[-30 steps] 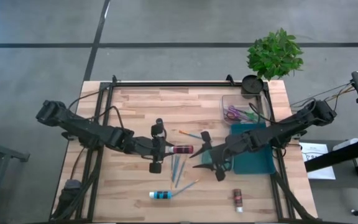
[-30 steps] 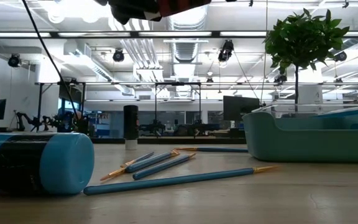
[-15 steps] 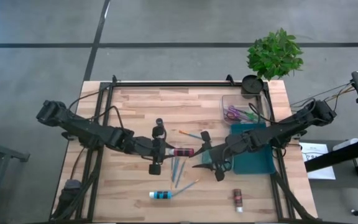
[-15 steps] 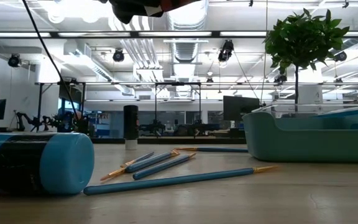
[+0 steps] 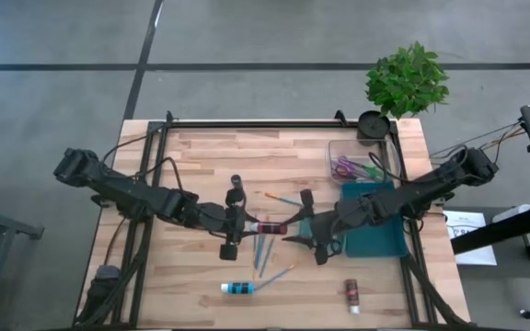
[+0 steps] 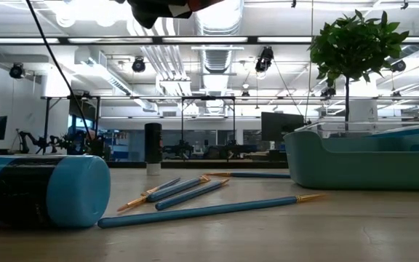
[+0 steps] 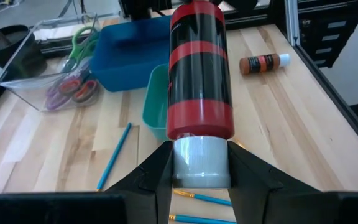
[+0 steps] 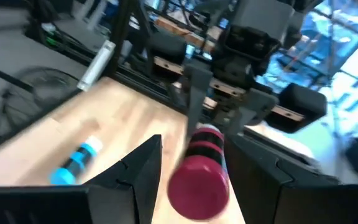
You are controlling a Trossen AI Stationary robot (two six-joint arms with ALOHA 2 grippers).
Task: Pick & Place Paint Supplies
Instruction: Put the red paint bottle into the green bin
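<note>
The left gripper hangs above the table's middle, its fingers closed on the white cap end of a red-and-black paint tube; the tube sticks out level toward the right gripper, which faces it from just beside. The right wrist view shows the right gripper's two fingers standing apart on either side of the tube's red end; whether they touch it cannot be told, so it looks like a hand-over not yet closed.

The tube seems light, a smooth rigid plastic cylinder, likely slippery; a hold across the body near the free end, square to its length, should keep it from swivelling.

Under the grippers lie blue brushes on the wood; a blue tube rests near the table's front edge, a brown tube to its right. The teal tray sits under the right arm; behind it stands a clear box holding scissors.
</note>
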